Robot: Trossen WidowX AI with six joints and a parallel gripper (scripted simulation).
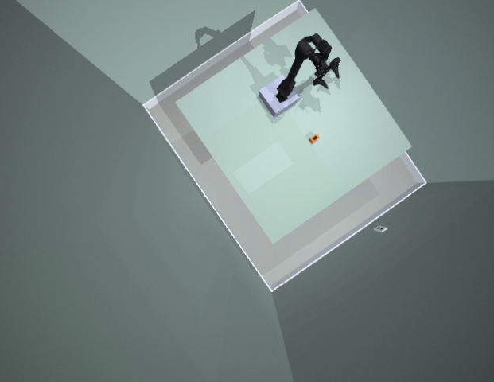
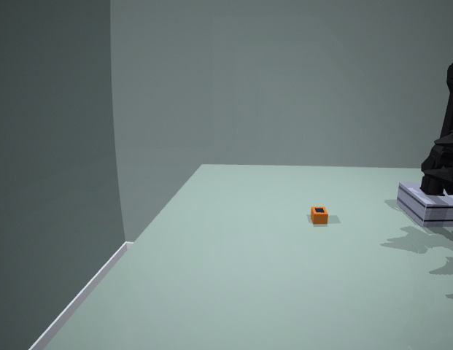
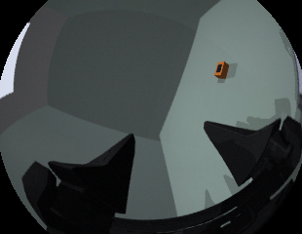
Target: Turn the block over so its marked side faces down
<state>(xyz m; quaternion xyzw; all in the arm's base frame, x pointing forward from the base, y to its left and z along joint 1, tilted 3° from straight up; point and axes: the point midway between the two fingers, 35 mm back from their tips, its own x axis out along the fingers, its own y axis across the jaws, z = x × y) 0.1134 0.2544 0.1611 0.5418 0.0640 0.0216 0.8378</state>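
Observation:
A small orange block (image 1: 311, 140) (image 2: 319, 219) (image 3: 224, 72) rests flat on the pale green table (image 1: 353, 164) (image 2: 219, 263) (image 3: 258, 39). Its dark marked side (image 1: 315, 138) (image 2: 319, 210) (image 3: 219, 68) faces up. My gripper (image 1: 333, 82) (image 3: 170, 132) is open with nothing between its fingers. It hangs above the table, well away from the block, on the upper right side in the top view. In the wrist view the block lies beyond the right finger, towards the top right. In the exterior view the arm is partly cut off by the right edge.
The arm stands on a pale lilac base block (image 1: 268, 94) (image 2: 410, 203), to the upper left of the orange block in the top view. The table's edges drop to a lower floor with a white skirting (image 1: 205, 202) (image 2: 83, 292). A small socket plate (image 1: 380, 228) is on a wall.

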